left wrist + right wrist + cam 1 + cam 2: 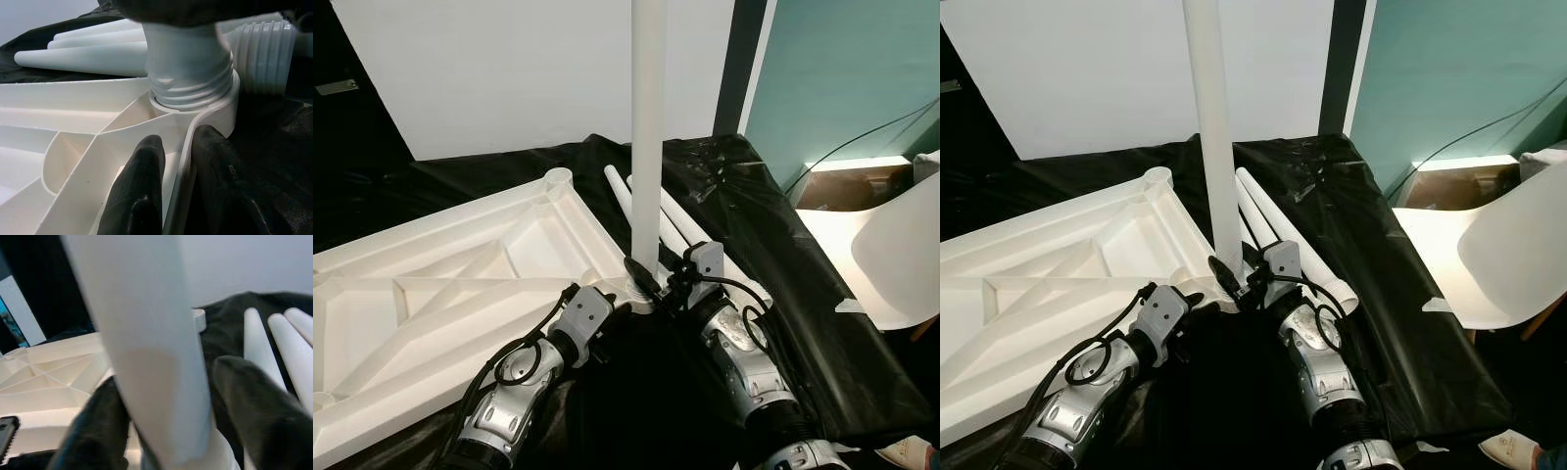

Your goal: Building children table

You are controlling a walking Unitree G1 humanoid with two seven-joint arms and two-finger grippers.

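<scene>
The upturned white tabletop (440, 304) is seen lying underside up on a surface draped in black sheeting (783, 284), its ribs and corner sockets exposed. At its near corner the left pincer (171, 186) is placed: its two black fingers (139, 191) are closed narrowly across the tabletop's raised rim, one on each side, so the tabletop is held steady. Directly ahead of this pincer the threaded foot of a white leg (648, 127) is seated in the corner socket (215, 105), with several turns of thread still showing above the collar.

Just to the right, the right pincer (1234, 277) is wrapped round the base of that same upright leg, one finger (98, 426) on each side of the shaft, gripping it. Beyond and to the right of this pincer three more loose legs (690, 235) lie side by side on the sheeting, not yet fitted. Further right a white chair (896, 255) stands apart.

As a judgement: one leg is partly screwed in, and the visible thread suggests more turning is needed. The far corner socket (557, 178) is seen empty, so three legs appear left to be mounted before the table can be turned upright.
</scene>
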